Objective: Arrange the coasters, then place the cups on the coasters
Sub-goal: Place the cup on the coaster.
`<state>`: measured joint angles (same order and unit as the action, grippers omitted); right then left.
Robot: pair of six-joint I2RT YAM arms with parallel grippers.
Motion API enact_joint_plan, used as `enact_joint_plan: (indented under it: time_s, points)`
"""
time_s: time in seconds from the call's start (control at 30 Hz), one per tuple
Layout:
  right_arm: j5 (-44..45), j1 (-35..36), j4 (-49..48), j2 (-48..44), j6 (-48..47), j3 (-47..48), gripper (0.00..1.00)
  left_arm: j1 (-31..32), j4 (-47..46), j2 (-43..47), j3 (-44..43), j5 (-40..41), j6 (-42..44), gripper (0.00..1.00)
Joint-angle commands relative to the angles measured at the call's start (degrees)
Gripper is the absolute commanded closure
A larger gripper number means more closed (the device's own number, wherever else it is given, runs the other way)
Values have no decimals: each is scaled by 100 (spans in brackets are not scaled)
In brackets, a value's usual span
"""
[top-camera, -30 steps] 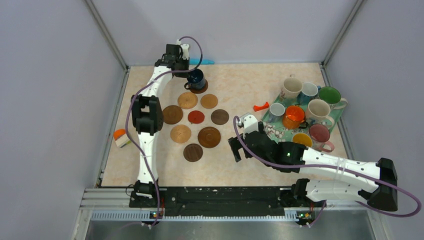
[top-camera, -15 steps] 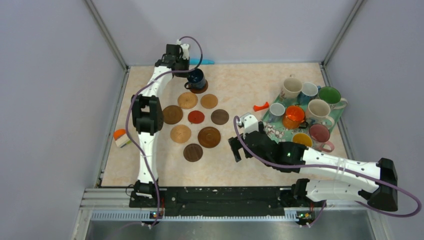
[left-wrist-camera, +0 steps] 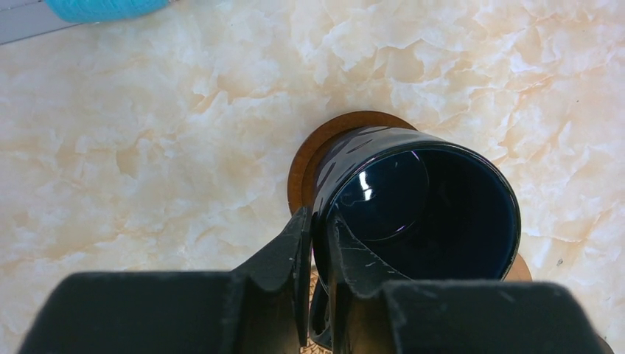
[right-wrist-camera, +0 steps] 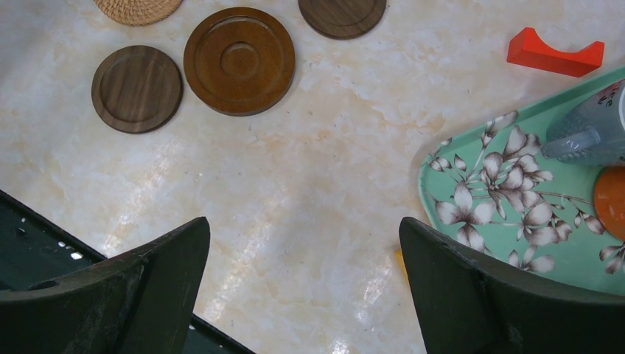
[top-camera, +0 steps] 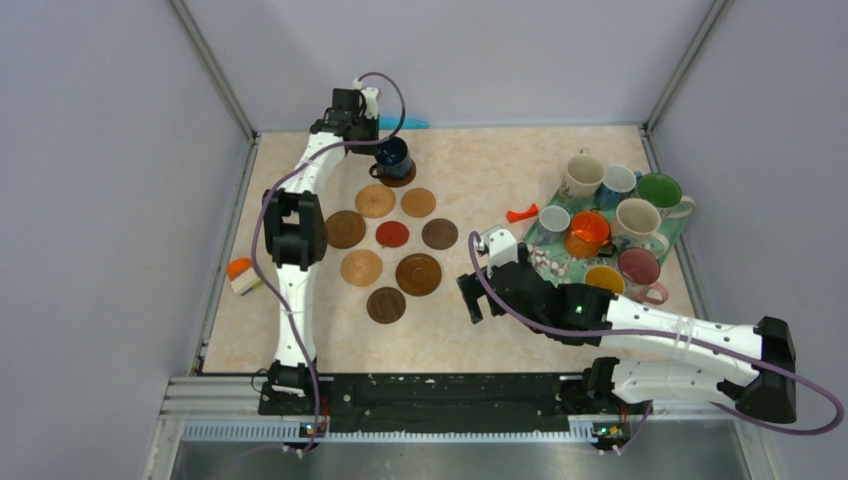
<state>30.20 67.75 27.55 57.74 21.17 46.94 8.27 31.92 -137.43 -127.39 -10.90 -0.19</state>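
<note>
A dark blue cup (top-camera: pixel 393 155) (left-wrist-camera: pixel 420 206) stands upright on a brown coaster (top-camera: pixel 401 179) (left-wrist-camera: pixel 309 151) at the back. My left gripper (top-camera: pixel 376 150) (left-wrist-camera: pixel 317 221) is shut on its rim, one finger inside the wall and one outside. Several more coasters lie in a cluster mid-table, among them a red one (top-camera: pixel 392 234) and a larger ridged one (top-camera: pixel 418 273) (right-wrist-camera: pixel 239 60). Several cups, such as the orange (top-camera: pixel 587 233) and the green (top-camera: pixel 658 190), stand on the teal tray (top-camera: pixel 545 262) (right-wrist-camera: pixel 501 184). My right gripper (top-camera: pixel 472 290) (right-wrist-camera: pixel 304 228) hovers open over bare table between cluster and tray.
A red block (top-camera: pixel 521 213) (right-wrist-camera: pixel 554 53) lies by the tray's left corner. An orange and white block (top-camera: pixel 241 273) sits near the left wall. A blue object (top-camera: pixel 410 123) (left-wrist-camera: pixel 103 7) rests at the back edge. Grey walls enclose the table.
</note>
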Motion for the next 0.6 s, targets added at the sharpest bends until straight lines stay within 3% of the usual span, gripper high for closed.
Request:
enact_joint_plan:
  time_s: [0.0, 0.43, 0.57]
  points:
    - [164, 25, -40, -120, 36, 184, 1, -19, -478, 58, -312, -96, -104, 82]
    - [167, 28, -54, -142, 38, 175, 1, -19, -473, 78, -304, -193, -163, 76]
    - [248, 26, -54, -119, 66, 216, 1, -19, -417, 251, -276, -304, -281, 65]
